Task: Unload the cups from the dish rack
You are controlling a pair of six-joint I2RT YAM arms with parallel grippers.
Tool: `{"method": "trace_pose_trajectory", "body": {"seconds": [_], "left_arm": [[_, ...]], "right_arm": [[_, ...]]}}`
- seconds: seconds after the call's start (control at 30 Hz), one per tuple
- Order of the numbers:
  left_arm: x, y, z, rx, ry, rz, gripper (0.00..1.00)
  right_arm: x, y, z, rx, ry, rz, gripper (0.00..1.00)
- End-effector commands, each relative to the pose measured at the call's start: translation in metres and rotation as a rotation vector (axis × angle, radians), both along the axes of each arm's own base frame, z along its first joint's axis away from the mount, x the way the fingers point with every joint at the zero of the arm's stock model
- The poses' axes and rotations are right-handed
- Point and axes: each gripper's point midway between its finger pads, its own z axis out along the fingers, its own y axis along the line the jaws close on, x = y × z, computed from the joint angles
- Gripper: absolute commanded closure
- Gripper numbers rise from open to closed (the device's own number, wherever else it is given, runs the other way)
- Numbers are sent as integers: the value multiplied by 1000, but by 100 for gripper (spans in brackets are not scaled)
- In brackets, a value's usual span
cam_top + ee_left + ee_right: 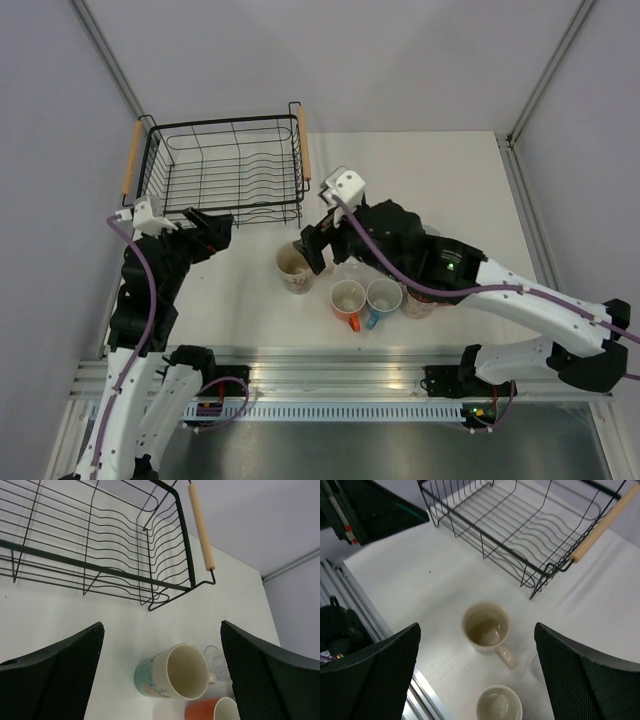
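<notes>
Nearest to me on the counter [440, 180], the orange mug [347, 300] and the blue mug [383, 297] stand upright side by side, white insides up. Just right of the blue one is the patterned cup [418, 303], partly covered by the right arm. A little farther and to the left stands the cream mug [293, 266], upright, with a teal print on its outside. A clear tumbler [214, 656] is just beside it on the right.

My right gripper [315, 250] hangs over the cream mug's right side. Its wrist camera looks at a slant down into the mug between the jaws, which are spread wide and grip nothing. My left gripper [205, 228] sits farther left, just off the near edge of the dish rack [226, 121]. Its jaws are also spread wide and hold nothing, and the cream mug shows between them in the wrist view.

The rack stands at the far left of the counter, well apart from the cups, with a wooden handle [303, 143] on its right side and another on its left.
</notes>
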Motion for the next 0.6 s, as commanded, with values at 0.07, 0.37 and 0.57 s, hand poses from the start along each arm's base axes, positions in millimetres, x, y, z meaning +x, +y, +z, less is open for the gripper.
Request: {"method": "trace_pose_trajectory", "body": {"seconds": [0.07,0.37,0.57], "left_arm": [[3,-19,29,99,-5,-146,0],[-25,-21,83,151,-81,-203,0],[-44,-32,100,131,-121,-277,0]], "right_arm": [[5,-34,15,135,-27,-142,2],[-10,-105,14,226,37,-301,2],[-15,-125,11,255,46,-334,2]]}}
